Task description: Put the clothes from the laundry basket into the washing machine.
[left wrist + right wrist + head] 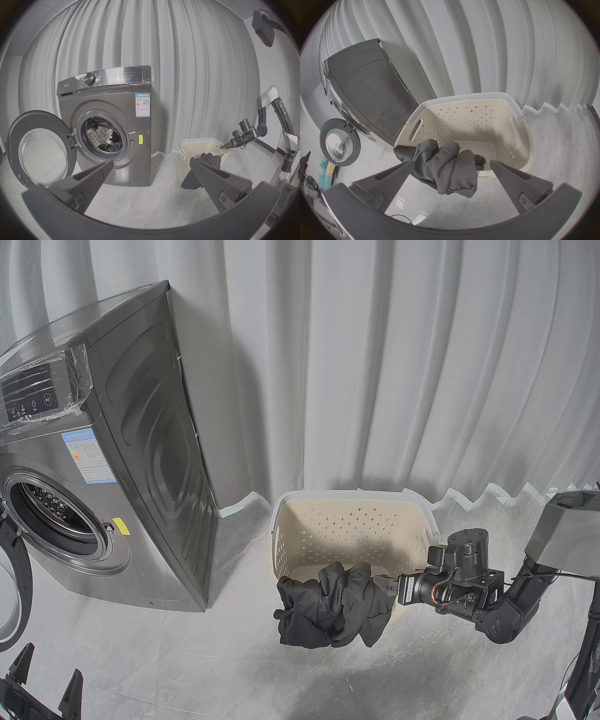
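Since the cloth (331, 605), draped over the near rim of the basket (350, 495), is limp and light (it may trail), the open right hand (450, 164) beside it should pinch its bunched middle.

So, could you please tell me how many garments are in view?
1: a dark garment draped over the laundry basket's near rim. It may be several pieces bunched together, and the washing machine's drum could hide more.

White curtain (406, 365), grey (marbled) floor (219, 665)
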{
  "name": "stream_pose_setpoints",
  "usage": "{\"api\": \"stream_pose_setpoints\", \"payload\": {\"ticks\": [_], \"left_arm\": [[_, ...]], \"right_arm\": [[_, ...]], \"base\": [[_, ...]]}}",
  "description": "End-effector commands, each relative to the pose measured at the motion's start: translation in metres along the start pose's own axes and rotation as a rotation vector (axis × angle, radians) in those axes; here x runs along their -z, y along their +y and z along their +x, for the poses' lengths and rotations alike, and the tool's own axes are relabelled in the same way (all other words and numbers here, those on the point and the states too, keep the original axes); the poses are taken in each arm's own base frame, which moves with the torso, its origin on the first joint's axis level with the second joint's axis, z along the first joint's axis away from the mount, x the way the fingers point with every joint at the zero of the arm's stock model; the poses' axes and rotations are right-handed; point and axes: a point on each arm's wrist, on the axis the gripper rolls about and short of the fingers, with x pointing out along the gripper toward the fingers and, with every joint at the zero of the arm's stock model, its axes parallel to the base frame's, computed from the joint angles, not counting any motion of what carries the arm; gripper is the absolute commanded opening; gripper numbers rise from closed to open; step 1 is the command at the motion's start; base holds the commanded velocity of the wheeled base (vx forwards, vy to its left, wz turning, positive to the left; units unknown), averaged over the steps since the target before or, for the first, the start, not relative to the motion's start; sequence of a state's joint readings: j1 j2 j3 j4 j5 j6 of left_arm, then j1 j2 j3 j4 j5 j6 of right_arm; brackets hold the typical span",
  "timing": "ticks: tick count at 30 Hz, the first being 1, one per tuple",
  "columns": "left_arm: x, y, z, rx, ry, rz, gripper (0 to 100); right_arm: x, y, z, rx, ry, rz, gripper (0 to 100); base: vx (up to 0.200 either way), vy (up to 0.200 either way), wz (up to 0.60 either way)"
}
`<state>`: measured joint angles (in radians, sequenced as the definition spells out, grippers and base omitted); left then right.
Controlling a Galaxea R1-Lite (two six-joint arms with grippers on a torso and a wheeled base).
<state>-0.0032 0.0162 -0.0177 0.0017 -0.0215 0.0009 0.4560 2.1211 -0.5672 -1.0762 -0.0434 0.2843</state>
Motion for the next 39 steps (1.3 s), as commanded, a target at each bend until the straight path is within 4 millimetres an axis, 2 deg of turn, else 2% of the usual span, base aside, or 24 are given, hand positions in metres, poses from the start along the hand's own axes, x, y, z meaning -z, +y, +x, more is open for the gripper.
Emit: {"api": "stream_pose_setpoints", "payload": {"ticks": [1,2,4,5,7,21,27,30,39], "left_arm": [[0.005,0.000,0.000,0.000,0.000,0.001,100],[0.005,0.000,0.000,0.000,0.000,0.001,100],[0.005,0.000,0.000,0.000,0.000,0.001,100],[0.005,0.000,0.000,0.000,0.001,0.001,100],[0.005,0.000,0.000,0.000,0.001,0.002,100],[0.005,0.000,0.000,0.000,0.001,0.002,100],[0.005,0.000,0.000,0.001,0.001,0.002,100],[0.005,0.000,0.000,0.000,0.001,0.002,100],[0.005,0.000,0.000,0.001,0.001,0.004,100]], "right_arm": [[0.002,0.001,0.016,-0.001,0.008,-0.004,100],[0.005,0.001,0.023,0.001,0.013,-0.005,100],[0.005,0.000,0.025,0.001,0.015,-0.005,100],[0.010,0.000,0.035,0.002,0.018,-0.006,100],[0.013,-0.001,0.043,0.001,0.026,-0.006,100],[0.042,-0.004,0.079,-0.010,0.055,-0.009,100],[0.043,-0.004,0.096,-0.018,0.033,-0.008,100],[0.044,-0.002,0.102,-0.023,0.027,-0.009,100],[0.044,0.002,0.103,-0.037,0.013,-0.010,100]], "base": [[0.000,0.000,0.00],[0.000,0.000,0.00],[0.000,0.000,0.00],[0.000,0.000,0.00],[0.000,0.000,0.00],[0.000,0.000,0.00],[0.000,0.000,0.00],[0.000,0.000,0.00],[0.000,0.000,0.00]]}}
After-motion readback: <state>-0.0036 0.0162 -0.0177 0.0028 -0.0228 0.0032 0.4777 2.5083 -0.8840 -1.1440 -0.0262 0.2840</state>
